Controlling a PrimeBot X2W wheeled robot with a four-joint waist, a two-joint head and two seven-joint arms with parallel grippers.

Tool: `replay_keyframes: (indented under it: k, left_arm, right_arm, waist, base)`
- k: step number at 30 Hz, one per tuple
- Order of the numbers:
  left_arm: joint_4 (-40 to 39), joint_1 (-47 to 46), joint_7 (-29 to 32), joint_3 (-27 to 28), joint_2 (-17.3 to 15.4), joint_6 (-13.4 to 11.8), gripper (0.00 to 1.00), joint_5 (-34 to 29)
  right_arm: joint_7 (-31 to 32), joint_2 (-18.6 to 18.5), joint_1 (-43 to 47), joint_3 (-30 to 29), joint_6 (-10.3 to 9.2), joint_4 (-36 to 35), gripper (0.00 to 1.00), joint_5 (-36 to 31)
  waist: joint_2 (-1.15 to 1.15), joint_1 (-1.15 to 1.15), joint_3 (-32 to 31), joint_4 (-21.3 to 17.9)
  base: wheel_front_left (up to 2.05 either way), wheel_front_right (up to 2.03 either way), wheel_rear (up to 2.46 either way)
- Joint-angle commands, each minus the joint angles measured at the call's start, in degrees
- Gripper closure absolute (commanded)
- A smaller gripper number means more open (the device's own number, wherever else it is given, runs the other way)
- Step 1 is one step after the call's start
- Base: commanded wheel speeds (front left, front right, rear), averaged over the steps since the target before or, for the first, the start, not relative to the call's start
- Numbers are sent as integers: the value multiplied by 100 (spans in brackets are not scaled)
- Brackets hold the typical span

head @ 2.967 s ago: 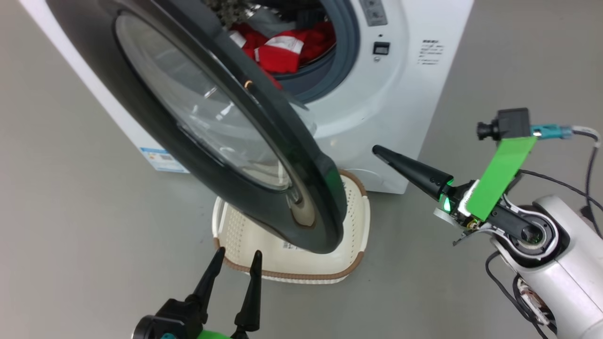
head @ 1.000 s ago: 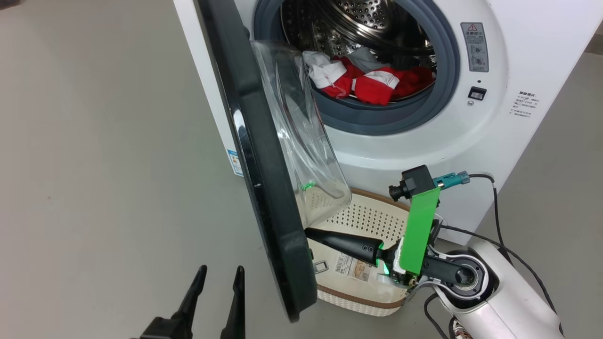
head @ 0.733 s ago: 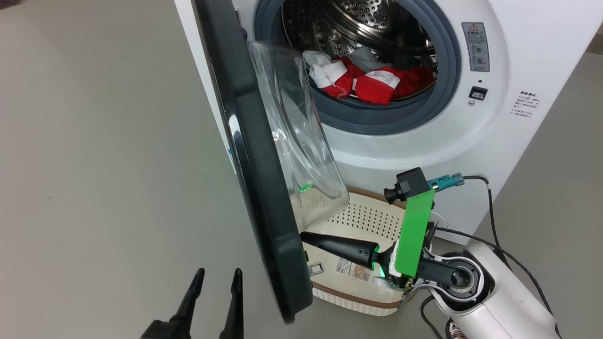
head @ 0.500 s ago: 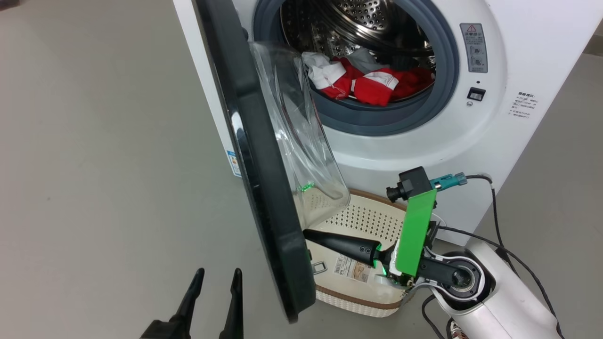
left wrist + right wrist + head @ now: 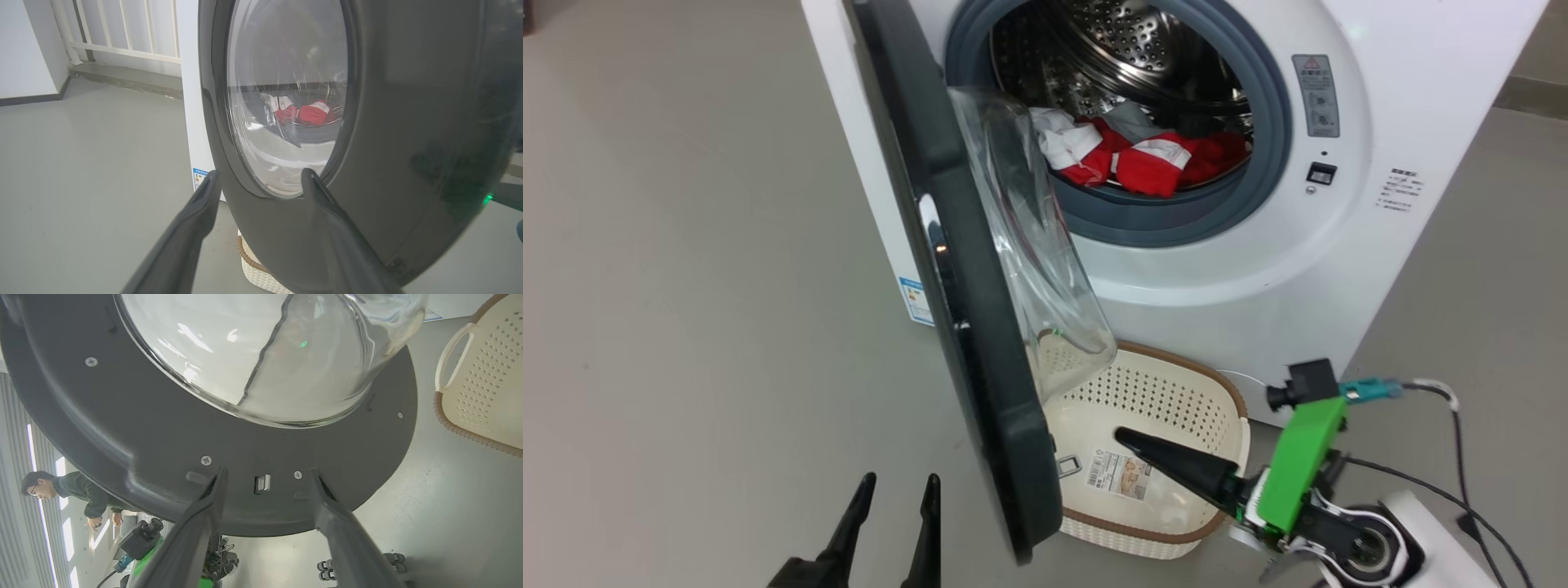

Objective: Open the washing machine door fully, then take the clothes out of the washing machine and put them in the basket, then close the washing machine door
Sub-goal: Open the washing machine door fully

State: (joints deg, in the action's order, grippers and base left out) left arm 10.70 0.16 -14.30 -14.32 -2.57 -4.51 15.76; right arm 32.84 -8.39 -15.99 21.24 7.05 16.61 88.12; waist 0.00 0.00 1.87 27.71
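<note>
Right gripper [image 5: 268, 472] backed off the washing machine door [image 5: 980, 351], jaws spread, empty, above the basket [image 5: 1176, 392]; left gripper [image 5: 900, 482] wide, empty. Clothes [image 5: 1143, 163] lay at drum [image 5: 1127, 49] front, likely soft, light; best pinched at a raised fold.

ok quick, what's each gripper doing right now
left gripper: open, holding nothing
right gripper: open, holding nothing
</note>
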Motion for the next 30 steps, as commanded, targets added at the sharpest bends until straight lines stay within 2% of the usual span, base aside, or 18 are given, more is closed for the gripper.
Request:
replay_keyframes:
  k: [1,10,15,23,30]
  left_arm:
    - [-112,-121,-70,208,-31,23,0,-28]
    - [-123,-123,-70,256,-31,14,0,-22]
    - [-126,-113,-70,280,-31,10,0,-27]
    - [-131,-128,-70,314,-31,10,0,-36]
    - [-119,-126,-70,364,-31,31,0,-59]
  right_arm:
    - [-63,-26,-23,28,44,-135,0,-67]
    - [-746,-435,271,-52,44,-40,0,-245]
    - [-1393,-709,302,22,44,-48,0,-580]
    - [-2897,-1240,161,658,44,-48,0,-1353]
    - [-4547,-1695,-134,1591,44,217,0,-1974]
  waist:
    - [0,0,8,-41]
    - [0,0,37,-201]
    - [0,0,30,-267]
    - [0,0,30,-326]
    - [0,0,-10,-343]
  base:
    - [0,0,0]
    - [0,0,0]
    - [0,0,0]
    - [0,0,0]
    - [0,0,0]
